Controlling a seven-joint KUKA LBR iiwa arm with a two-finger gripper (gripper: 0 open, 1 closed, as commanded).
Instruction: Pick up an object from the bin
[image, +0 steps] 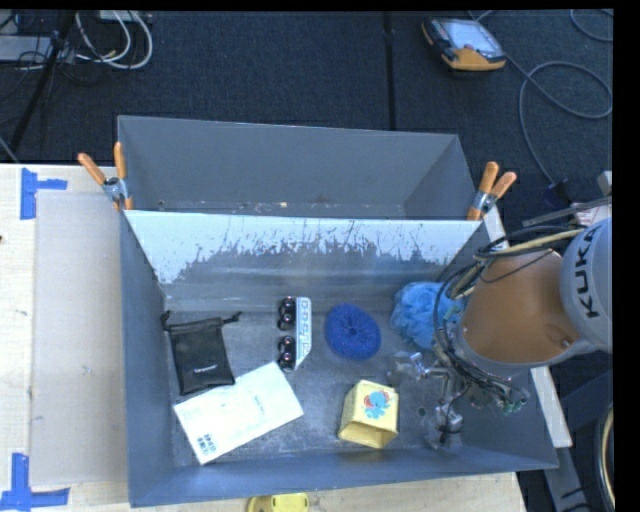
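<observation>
Centring over one thing advised before closing: claw (438, 402) placed just beside yellow box (369, 413), near blue cloth (416, 310); spread or pressed together cannot be told

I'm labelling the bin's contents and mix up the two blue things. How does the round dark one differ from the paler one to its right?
The dark blue round thing is deep blue; the pale blue thing is lighter. The round one is a neat disc; the pale one is crumpled and uneven. The round one lies in full sight; the arm covers the pale one's edge. Both rest on the bin floor.
</observation>
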